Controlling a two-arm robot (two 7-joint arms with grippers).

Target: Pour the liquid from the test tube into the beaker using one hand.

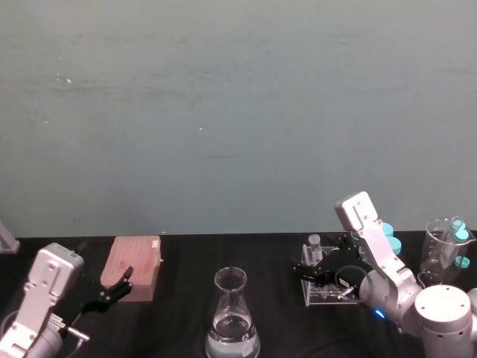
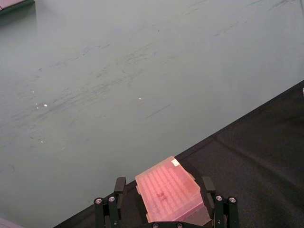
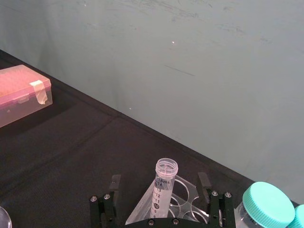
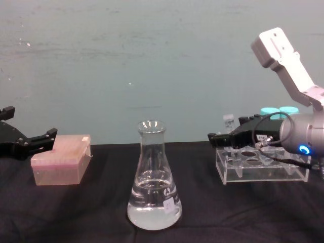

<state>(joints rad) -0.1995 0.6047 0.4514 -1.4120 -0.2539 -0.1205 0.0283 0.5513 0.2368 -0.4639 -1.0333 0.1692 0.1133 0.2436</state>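
A plain, dull grey-green wall (image 1: pixel 238 112) stands behind the scene, its surface marked with faint dark scuffs, long streaks and a few small pale specks. It meets the worktop (image 4: pixel 101 212), covered in matte black cloth, along one straight line. Soft, even light lies across both.

The right hand (image 4: pixel 225 136) reaches over the left end of the clear rack (image 4: pixel 263 164), the test tube (image 4: pixel 228 120) showing its whitish top just behind it. The beaker (image 4: pixel 153 177), with clear liquid (image 4: pixel 152 210) in its base, stands on the black counter (image 4: pixel 101 212) well to that hand's left. The left hand (image 4: pixel 35 136) is just beside a pink box (image 4: pixel 61 161).
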